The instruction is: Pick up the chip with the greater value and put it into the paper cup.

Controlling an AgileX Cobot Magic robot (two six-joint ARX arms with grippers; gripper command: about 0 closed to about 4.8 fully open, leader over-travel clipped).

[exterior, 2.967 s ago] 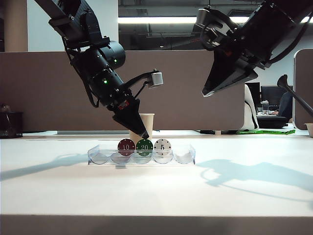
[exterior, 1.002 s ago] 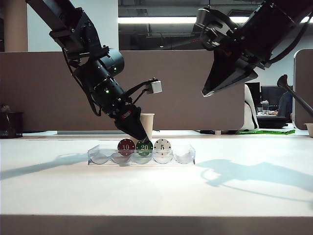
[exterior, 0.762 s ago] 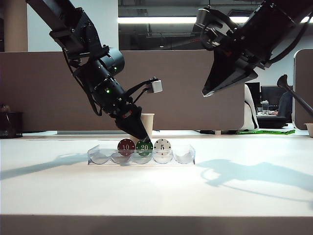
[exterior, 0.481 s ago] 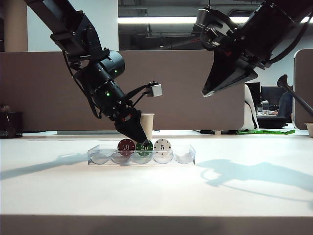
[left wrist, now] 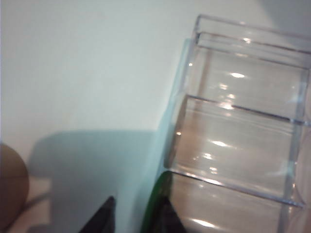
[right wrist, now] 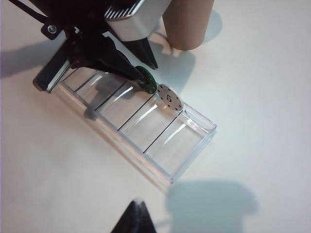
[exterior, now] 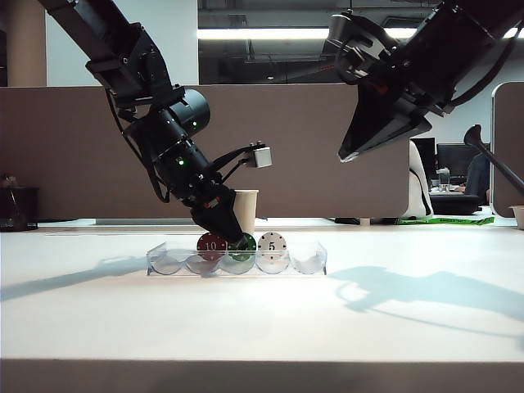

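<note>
The chip with the greater value, a green one (exterior: 246,245), stands on edge in a clear tray (exterior: 308,263), between a red "10" chip (exterior: 210,244) and a white "5" chip (exterior: 272,244). My left gripper (exterior: 236,238) reaches steeply down onto it. In the left wrist view the chip's green rim (left wrist: 151,206) sits between the two dark fingers of the left gripper (left wrist: 137,208): one finger lies against it, the other stands a small gap away. The paper cup (exterior: 246,205) stands just behind the tray. My right gripper (exterior: 345,156) hangs high on the right, shut and empty.
The tray (right wrist: 187,145) has several slots, with a bare one beyond the white chip (right wrist: 169,97). The tan cup (right wrist: 187,23) is close behind the left gripper (right wrist: 142,74) and the green chip (right wrist: 148,81). White tabletop surrounds the tray; a partition wall runs behind.
The left gripper has sunk a little onto the green chip, now covering its "20", and its jaws have narrowed around it. The right arm has stayed put.
</note>
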